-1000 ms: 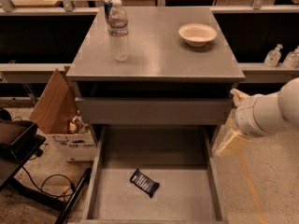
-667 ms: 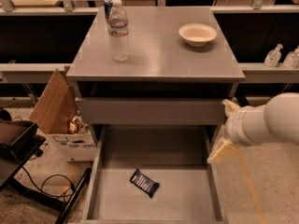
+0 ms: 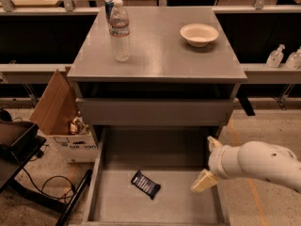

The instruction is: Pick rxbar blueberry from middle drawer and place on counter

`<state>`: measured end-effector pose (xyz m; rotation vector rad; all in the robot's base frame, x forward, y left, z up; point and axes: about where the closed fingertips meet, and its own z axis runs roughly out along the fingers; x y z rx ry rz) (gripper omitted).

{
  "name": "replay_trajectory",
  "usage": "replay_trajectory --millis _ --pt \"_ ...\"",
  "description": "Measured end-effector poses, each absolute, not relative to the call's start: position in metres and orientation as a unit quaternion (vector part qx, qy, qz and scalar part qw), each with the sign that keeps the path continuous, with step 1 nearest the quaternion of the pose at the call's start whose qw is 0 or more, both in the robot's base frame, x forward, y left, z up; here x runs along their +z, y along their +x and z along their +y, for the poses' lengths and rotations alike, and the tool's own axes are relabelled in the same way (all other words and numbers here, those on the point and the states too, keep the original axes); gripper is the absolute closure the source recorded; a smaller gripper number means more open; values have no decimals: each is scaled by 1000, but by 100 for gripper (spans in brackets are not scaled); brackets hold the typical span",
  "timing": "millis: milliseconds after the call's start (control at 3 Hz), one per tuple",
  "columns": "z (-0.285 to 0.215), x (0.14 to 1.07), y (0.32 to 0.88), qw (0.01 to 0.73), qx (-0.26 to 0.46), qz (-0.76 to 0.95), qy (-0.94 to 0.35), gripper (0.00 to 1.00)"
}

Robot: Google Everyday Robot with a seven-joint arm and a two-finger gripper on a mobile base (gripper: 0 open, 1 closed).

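Observation:
The rxbar blueberry (image 3: 146, 184), a dark flat bar with pale print, lies on the bottom of the pulled-out middle drawer (image 3: 95, 178), left of centre. My gripper (image 3: 209, 163) reaches in from the right on a white arm, over the drawer's right side, about a hand-length to the right of the bar. Its cream fingers are spread apart and hold nothing. The counter (image 3: 160, 51) is the grey cabinet top above.
On the counter stand a water bottle (image 3: 120, 29), a can (image 3: 109, 6) behind it and a pale bowl (image 3: 199, 34). A shut drawer front (image 3: 155, 112) overhangs the open drawer. A cardboard box (image 3: 59, 114) sits on the floor at the left.
My arm has moved down and to the left, from beside the cabinet to over the drawer's right side. The bar has not moved.

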<state>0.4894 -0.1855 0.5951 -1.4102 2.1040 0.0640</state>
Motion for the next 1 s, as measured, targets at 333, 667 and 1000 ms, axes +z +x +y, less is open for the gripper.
replay_trajectory --millis 333,667,1000 --pt "-174 537 495 302 54 798 -518 0" --pt "-162 507 504 287 75 800 -521 0" --pt "-158 504 504 284 78 799 -524 0"
